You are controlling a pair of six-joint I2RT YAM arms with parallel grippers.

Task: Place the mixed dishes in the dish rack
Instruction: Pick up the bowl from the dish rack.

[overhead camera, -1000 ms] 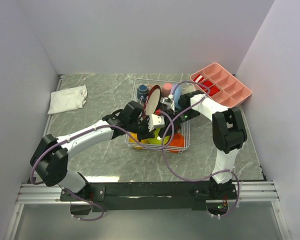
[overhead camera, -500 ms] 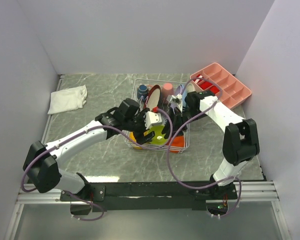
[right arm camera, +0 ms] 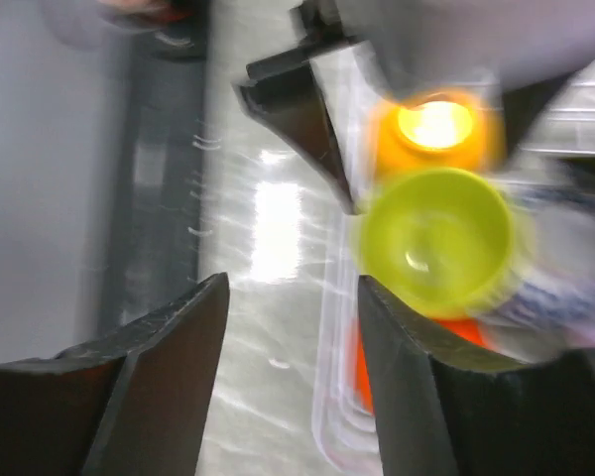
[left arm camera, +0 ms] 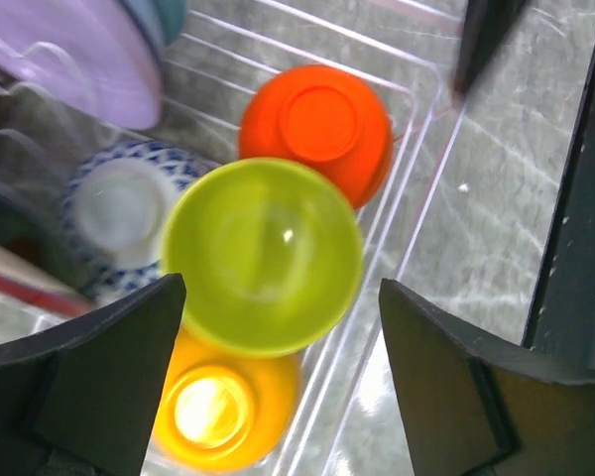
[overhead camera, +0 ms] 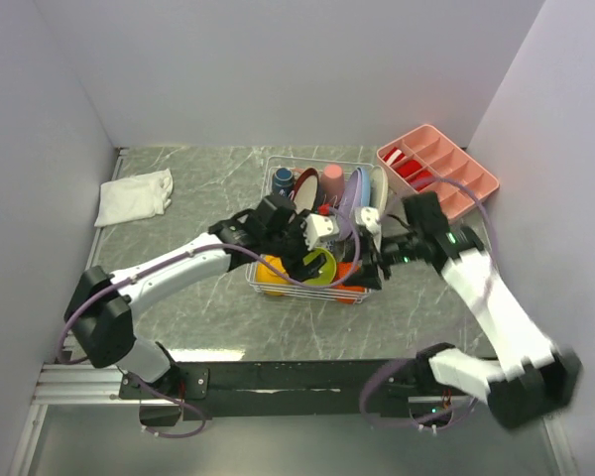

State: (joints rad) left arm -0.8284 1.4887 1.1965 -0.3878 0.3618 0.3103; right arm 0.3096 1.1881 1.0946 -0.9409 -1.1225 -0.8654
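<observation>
The left gripper hovers over the dish rack with its fingers spread wide and nothing held. Directly below it, well apart from both fingers, sits the lime bowl, mouth up. It seems to rest on its neighbours rather than on the wires, probably because the rack floor at this end is already taken.

Under the bowl's edge on the wrist side is the orange-yellow bowl. Just past the fingertips lies the red-orange bowl, turned foot up so that it would drain. To the left finger's side is a blue-patterned bowl, and beyond it a lavender plate stands on edge.

That makes four bowls, all inside the rack. Farther to the left finger's side are two cups — a navy cup and a pink cup. Several plates are stacked upright there to save room; their exact number I cannot tell.

The right gripper is beside the rack's outer wall, fingers parted and empty.
</observation>
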